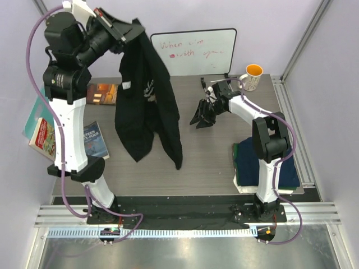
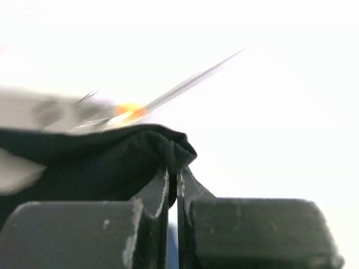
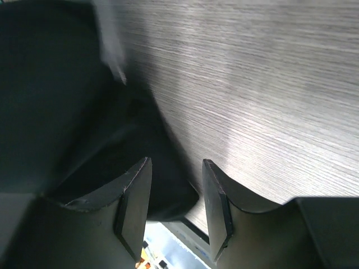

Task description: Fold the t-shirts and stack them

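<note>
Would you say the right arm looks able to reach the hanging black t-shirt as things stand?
Probably yes: the right end effector is open, beside the black t-shirt, with only bare table between them.

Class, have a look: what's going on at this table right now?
The left gripper is shut on a black t-shirt, holding it up so it hangs over the table. The right gripper is open, low beside the shirt, gripping nothing. Folded shirts lie stacked at the table's near right edge.
</note>
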